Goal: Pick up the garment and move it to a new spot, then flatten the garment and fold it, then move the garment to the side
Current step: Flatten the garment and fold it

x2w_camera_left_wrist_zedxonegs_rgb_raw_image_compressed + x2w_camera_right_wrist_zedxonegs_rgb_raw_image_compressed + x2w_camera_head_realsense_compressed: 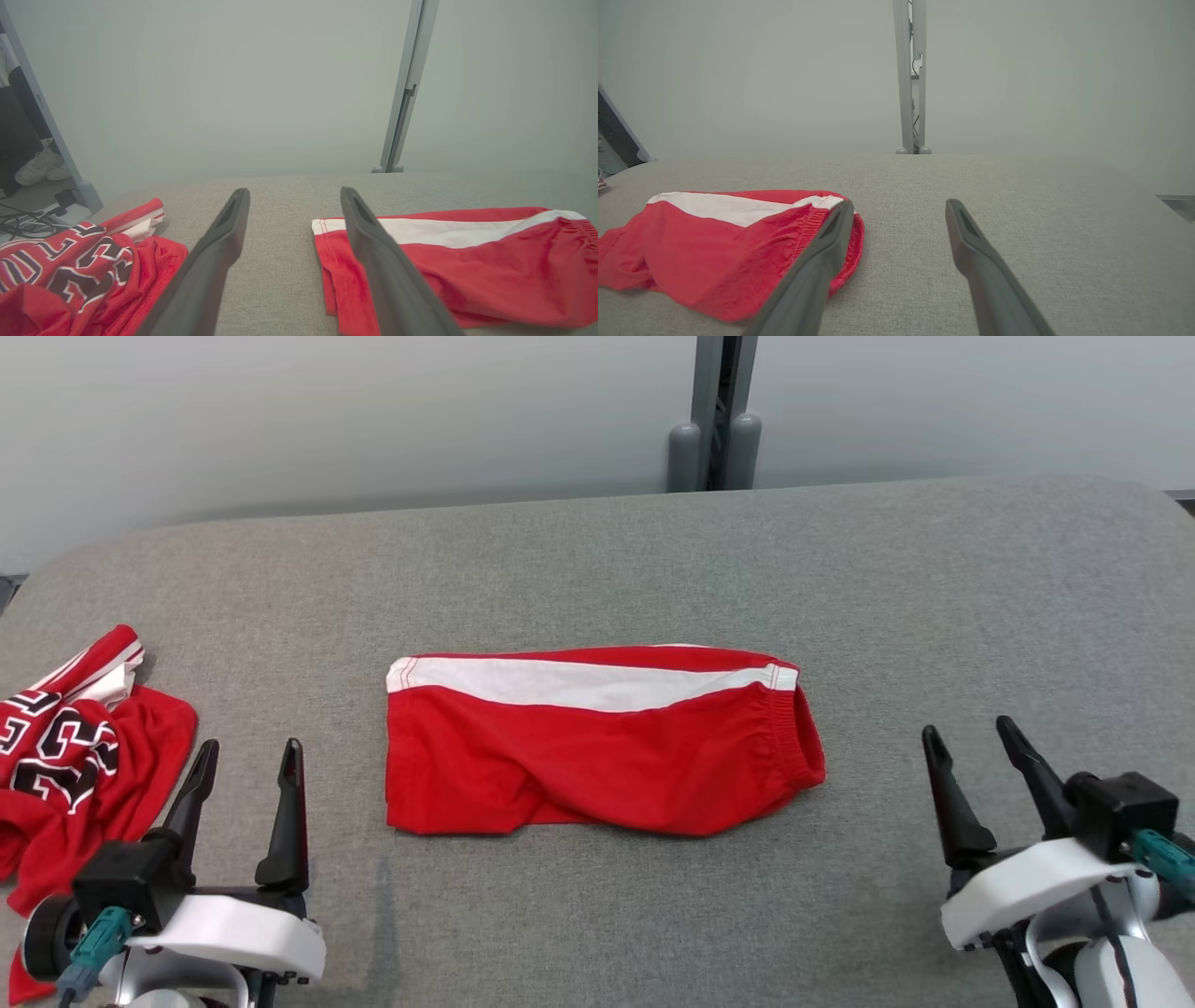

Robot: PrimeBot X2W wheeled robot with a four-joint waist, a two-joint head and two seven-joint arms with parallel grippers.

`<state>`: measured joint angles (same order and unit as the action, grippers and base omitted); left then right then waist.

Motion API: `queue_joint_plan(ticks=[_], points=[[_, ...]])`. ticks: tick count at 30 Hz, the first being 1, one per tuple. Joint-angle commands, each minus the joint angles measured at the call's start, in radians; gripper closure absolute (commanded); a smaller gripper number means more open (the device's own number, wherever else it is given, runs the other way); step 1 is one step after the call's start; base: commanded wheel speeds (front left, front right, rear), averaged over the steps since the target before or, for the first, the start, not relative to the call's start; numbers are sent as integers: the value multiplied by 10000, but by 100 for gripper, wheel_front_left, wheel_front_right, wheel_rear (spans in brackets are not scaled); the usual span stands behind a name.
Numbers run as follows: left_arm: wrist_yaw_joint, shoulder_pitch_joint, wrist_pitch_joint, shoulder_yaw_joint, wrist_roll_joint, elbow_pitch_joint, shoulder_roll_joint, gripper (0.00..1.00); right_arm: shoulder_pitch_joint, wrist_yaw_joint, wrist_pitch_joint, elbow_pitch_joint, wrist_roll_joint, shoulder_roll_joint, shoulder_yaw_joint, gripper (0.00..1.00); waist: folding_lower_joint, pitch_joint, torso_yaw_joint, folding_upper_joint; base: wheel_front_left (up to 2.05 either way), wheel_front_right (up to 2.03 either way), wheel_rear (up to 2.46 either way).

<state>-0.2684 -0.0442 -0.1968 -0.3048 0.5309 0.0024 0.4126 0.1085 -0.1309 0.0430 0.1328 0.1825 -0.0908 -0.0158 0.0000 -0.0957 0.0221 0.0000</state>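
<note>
The garment (597, 747) is a pair of red shorts with a white side stripe, lying folded in the middle of the grey table (653, 560), waistband to the right. The left wrist view has the garment (467, 261) at its right, and the right wrist view has the garment (714, 247) at its left. My left gripper (250, 754) stands open near the front left, apart from the shorts, nothing between its fingers (210, 261). At the front right my right gripper (967, 732) is open and empty too, its fingers (971, 252) just right of the waistband.
A crumpled red jersey (70, 747) with black and white lettering lies at the table's left edge, close to my left gripper; the left wrist view has the jersey (79, 270) at lower left. A grey post (714, 415) rises behind the table against a pale wall.
</note>
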Motion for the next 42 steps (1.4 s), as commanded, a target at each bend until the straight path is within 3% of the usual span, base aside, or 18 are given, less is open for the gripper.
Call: queue_joint_plan(ticks=[1, 12, 23, 30, 31, 32, 35, 36, 42], points=[[18, -184, -5, 4, -51, -41, 9, 0, 162, 3, -89, 40, -6, 24, -84, 0, 0, -138, 133, 0, 0, 0, 0], [329, -887, -165, -270, 3, 256, -284, 0, 1611, 3, -744, 1893, 55, 251, -1515, 0, 0, -895, 924, 0, 0, 0, 0], [662, -1316, -419, -407, 26, 860, -549, 0, 2491, 3, -471, 4164, -334, 350, -689, 0, 0, -1271, 1100, 0, 0, 0, 0], [823, -1540, -514, -415, -11, 1088, -609, 0, 2935, 3, -529, 5384, 111, 378, -992, 0, 0, -1381, 999, 0, 0, 0, 0], [820, -1556, -516, -416, -21, 1147, -624, 0, 3031, 2, -506, 5655, 388, 384, -1252, 46, 0, -1384, 976, 0, 0, 0, 0], [835, -1560, -530, -410, -25, 1179, -620, 0, 3086, 3, -450, 5755, 497, 387, -1356, 63, 0, -1386, 957, 0, 0, 0, 0], [861, -1573, -567, -370, -35, 1218, -623, 0, 3238, 5, -308, 6038, 853, 360, -1584, 63, 0, -1393, 881, 0, 0, 0, 0], [866, -1566, -579, -359, -36, 1232, -623, 0, 3288, 5, -231, 6118, 933, 357, -1578, 100, 0, -1395, 848, 0, 0, 0, 0], [829, -1451, -613, -274, -58, 1266, -583, 0, 3345, 28, 130, 6493, 1172, -49, -1067, 100, 0, -1362, 571, 0, 0, 0, 0]])
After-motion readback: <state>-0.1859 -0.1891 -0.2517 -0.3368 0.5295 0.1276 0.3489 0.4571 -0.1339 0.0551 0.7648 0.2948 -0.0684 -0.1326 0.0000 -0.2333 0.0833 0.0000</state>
